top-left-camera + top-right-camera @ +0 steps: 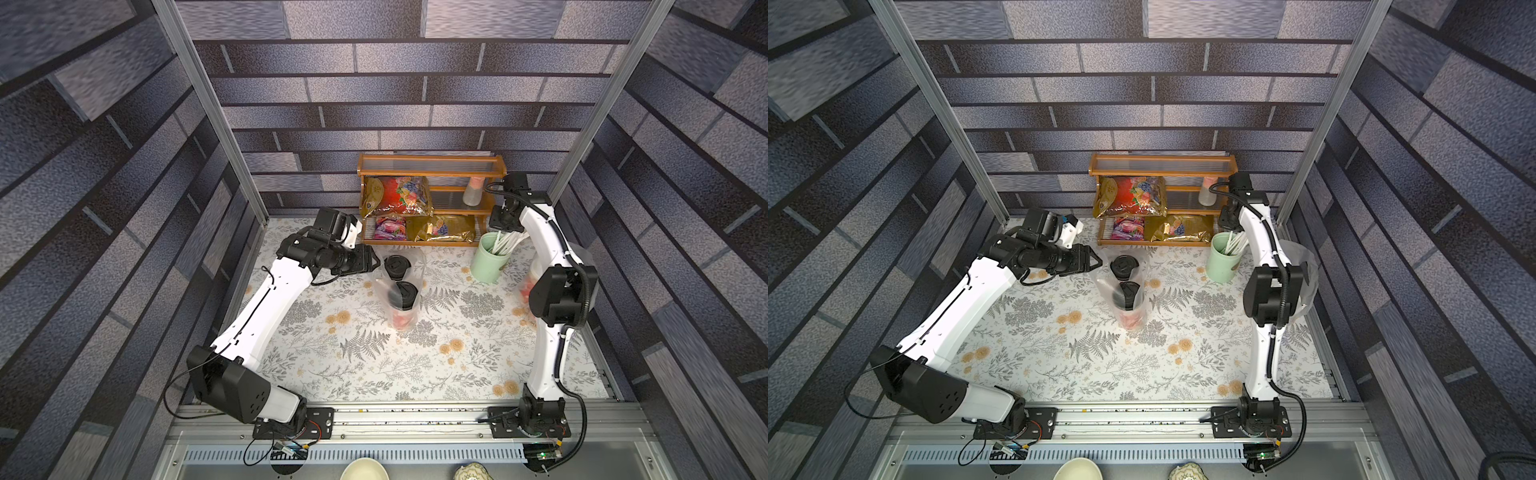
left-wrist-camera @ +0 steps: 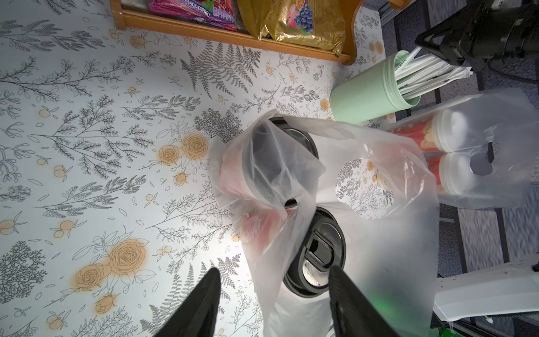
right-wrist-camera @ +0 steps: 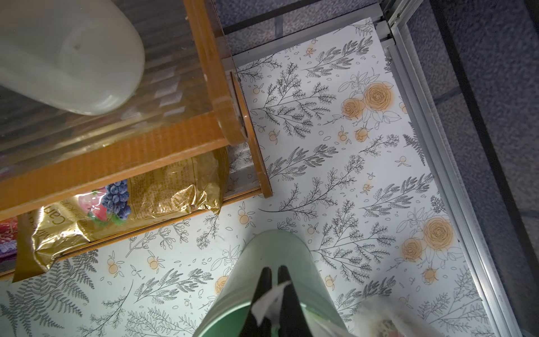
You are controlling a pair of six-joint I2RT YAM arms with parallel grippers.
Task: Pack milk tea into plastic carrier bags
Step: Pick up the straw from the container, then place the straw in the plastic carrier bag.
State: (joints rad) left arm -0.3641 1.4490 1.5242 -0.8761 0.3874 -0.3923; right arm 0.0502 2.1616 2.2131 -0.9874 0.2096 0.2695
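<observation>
Packing looks nearly done. Both black-lid cups (image 1: pixel 397 266) stand upright, side by side and touching, inside a clear bag (image 2: pixel 379 248) in the middle of the table (image 1: pixel 374 365); the bag's mouth is loose and open at the top, with its handle loops slumped over the lids. The white-lid cups (image 2: pixel 450 132) are also bagged, upright in a second bag (image 2: pixel 501 175) at the table's right edge, just beside the green cup (image 1: pixel 490 259) and mostly hidden behind the right arm in both top views. So all four cups appear to be in bags, two per bag. The left gripper (image 2: pixel 274 270) sits just beside the centre bag with its fingers spread well apart; the plastic and the nearer black lid show between them, but nothing is clamped. The right gripper (image 3: pixel 274 270) is over the rim of the green cup, fingers pressed together, and a straw (image 3: pixel 271 300) end in white wrap looks pinched between them, though that part of the wrist view is cramped. What is left is probably only extras: getting straws (image 2: pixel 423 76) to the bags and tidying the handles. No straw can be seen in either bag. The shelf (image 1: pixel 432 170) items are not involved.
</observation>
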